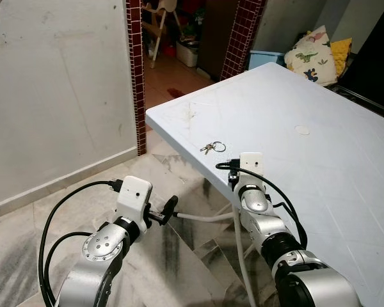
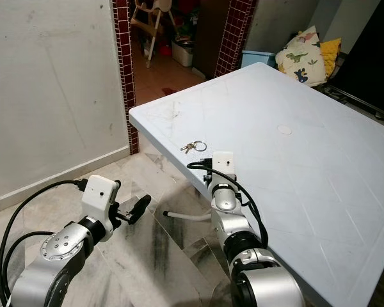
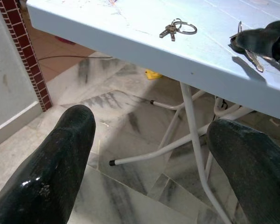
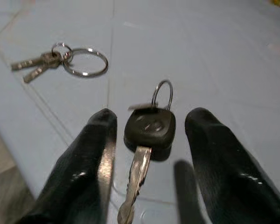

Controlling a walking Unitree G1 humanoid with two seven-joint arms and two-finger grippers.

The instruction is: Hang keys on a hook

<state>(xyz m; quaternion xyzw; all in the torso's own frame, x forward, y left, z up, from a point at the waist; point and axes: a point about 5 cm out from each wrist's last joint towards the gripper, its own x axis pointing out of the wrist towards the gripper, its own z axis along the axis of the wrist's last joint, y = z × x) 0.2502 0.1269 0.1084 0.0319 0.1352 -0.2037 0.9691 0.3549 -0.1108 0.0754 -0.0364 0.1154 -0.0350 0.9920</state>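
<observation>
Two glossy black fingers [image 4: 91, 154] of right pincer [image 4: 149, 116] apart around black-headed metal key [image 4: 147, 135].

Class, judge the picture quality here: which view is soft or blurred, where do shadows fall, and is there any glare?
Right wrist view: the car key is fairly sharp, the key ring behind it soft; finger shadows darken the table. Left wrist view: near fingers blurred, one glinting. Left eye view: even daylight, no harsh glare.

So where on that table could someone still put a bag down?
Most of the pale blue plastic table is bare, from its middle to the far cushions. The near left edge is taken: silver keys on a ring, the black-headed key and the right tool.
</observation>
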